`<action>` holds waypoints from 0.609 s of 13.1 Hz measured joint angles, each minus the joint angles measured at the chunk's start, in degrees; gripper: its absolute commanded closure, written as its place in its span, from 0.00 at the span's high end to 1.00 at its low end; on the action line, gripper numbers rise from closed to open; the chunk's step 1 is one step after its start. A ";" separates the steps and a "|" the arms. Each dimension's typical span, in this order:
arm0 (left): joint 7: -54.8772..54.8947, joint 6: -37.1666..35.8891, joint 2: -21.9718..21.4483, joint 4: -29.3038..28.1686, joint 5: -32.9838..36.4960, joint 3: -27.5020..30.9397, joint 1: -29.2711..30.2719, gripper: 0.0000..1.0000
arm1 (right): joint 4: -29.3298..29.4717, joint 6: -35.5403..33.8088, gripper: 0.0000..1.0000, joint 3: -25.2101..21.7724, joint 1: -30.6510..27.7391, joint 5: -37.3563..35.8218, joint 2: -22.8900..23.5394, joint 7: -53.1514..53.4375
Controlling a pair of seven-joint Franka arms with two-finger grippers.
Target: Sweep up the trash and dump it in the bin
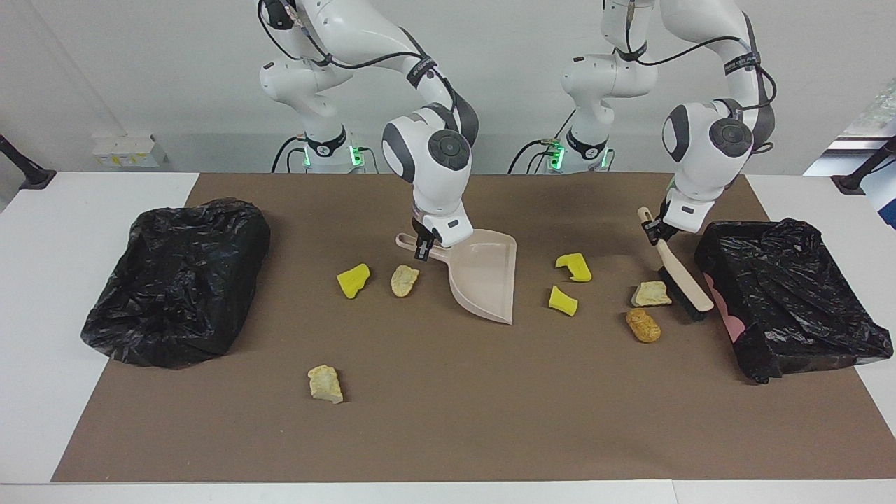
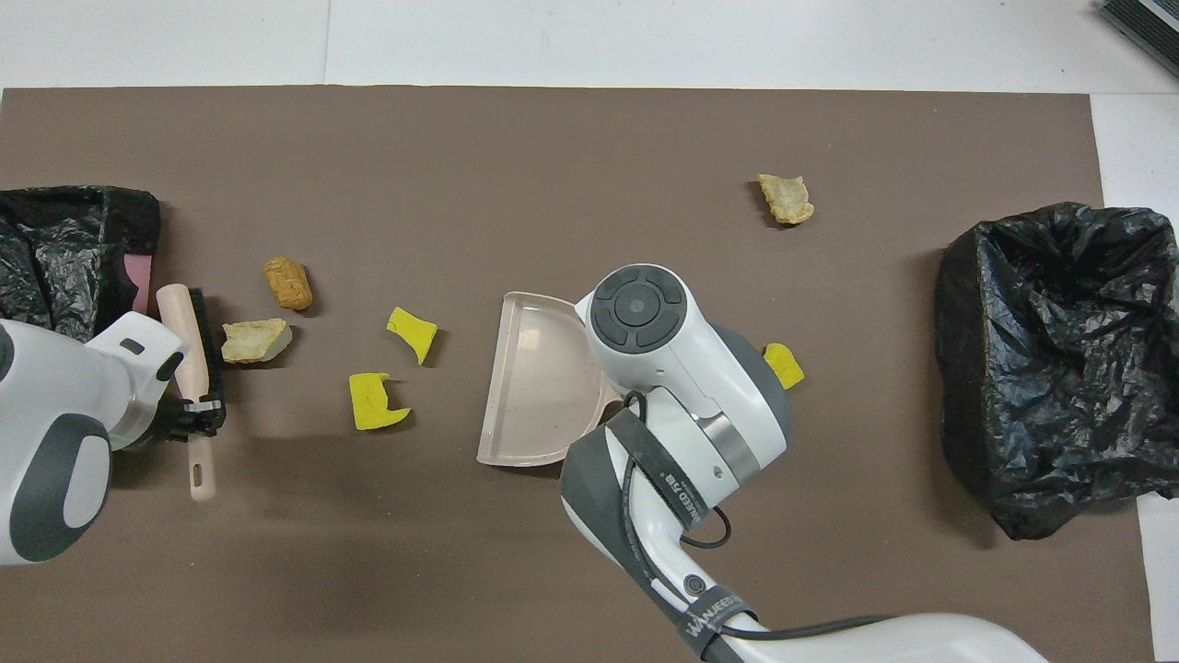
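My right gripper (image 1: 422, 246) is shut on the handle of the beige dustpan (image 1: 483, 276), whose mouth faces the left arm's end. My left gripper (image 1: 654, 227) is shut on the handle of the beige brush (image 1: 682, 280), bristles down beside a cream scrap (image 1: 652, 294). An orange-brown lump (image 1: 642, 325) lies just farther out. Two yellow chunks (image 1: 574, 267) (image 1: 563, 300) lie between dustpan and brush. Another yellow chunk (image 1: 353, 280) and a cream piece (image 1: 404, 280) sit beside the dustpan's handle. One cream piece (image 1: 325, 383) lies alone, farther from the robots.
A bin lined with a black bag (image 1: 791, 294) stands at the left arm's end, right beside the brush. A second black-bagged bin (image 1: 175, 280) stands at the right arm's end. A brown mat (image 1: 448, 434) covers the table.
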 measured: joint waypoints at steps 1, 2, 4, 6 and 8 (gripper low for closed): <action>0.44 0.00 0.03 -0.52 0.00 -0.08 0.06 0.00 | -0.09 0.00 0.00 0.00 0.01 -0.01 -0.06 0.00; 0.66 0.04 0.03 -0.97 0.00 -0.44 0.04 0.00 | -0.17 0.00 0.00 0.00 0.02 -0.02 -0.09 0.00; 0.95 0.23 0.04 -1.32 0.00 -1.25 -1.10 0.00 | -0.22 0.00 0.00 0.00 0.07 -0.04 -0.13 0.00; 0.82 0.38 0.29 -1.49 -0.02 -1.62 -3.98 0.00 | -0.24 0.00 0.00 0.00 0.13 -0.04 -0.15 0.00; 0.18 1.28 0.57 -1.49 -1.67 -1.79 -7.25 0.00 | -0.26 0.00 0.00 0.03 0.38 -0.05 -0.16 0.00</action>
